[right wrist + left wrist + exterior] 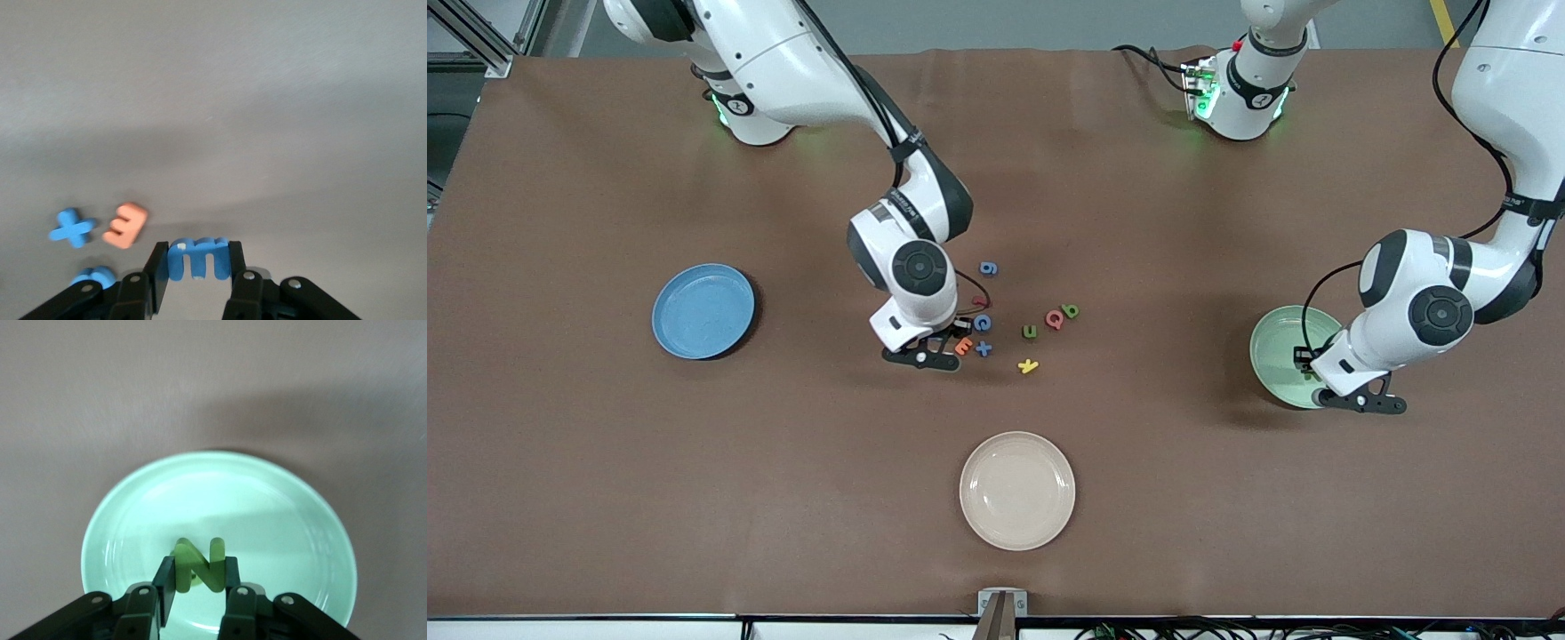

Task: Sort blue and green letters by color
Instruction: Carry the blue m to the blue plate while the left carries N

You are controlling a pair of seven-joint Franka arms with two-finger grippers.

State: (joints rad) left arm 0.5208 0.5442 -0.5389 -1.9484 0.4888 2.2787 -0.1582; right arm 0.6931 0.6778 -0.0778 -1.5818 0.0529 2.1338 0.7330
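Brown counter (pixel 605 462): carries three plates and a loose cluster of tiny letters mid-surface.
Left gripper (pixel 200 583): over the green plate (pixel 1276 356) at the left arm's end; closed on the green N (pixel 200 565), pads against its two sides. Letter sits edge-up, low over the plate floor; contact with the plate can't be told. Another green piece shows just under it.
Why: green goes with green, so this looks like the drop-off step; release seems next.
Right gripper (pixel 195 267): just above the cluster, fingers narrowed onto the blue m (pixel 197 259), gripping it on edge clear of the counter.
Why: probably a fresh pick bound for the blue plate (pixel 703 310), toward the right arm's end.
Blue left: 6 (pixel 988 268), C (pixel 983 322), plus sign (pixel 983 348), all on the counter.
Green left: u (pixel 1030 332), b (pixel 1071 310), on the counter near the cluster's left-arm side.
Non-task: orange E (pixel 125 225) just beside the plus, pink Q (pixel 1055 318), yellow k (pixel 1028 365), beige plate (pixel 1017 490) nearest the camera.
Risk: low, held m is already lifted clear of the E.
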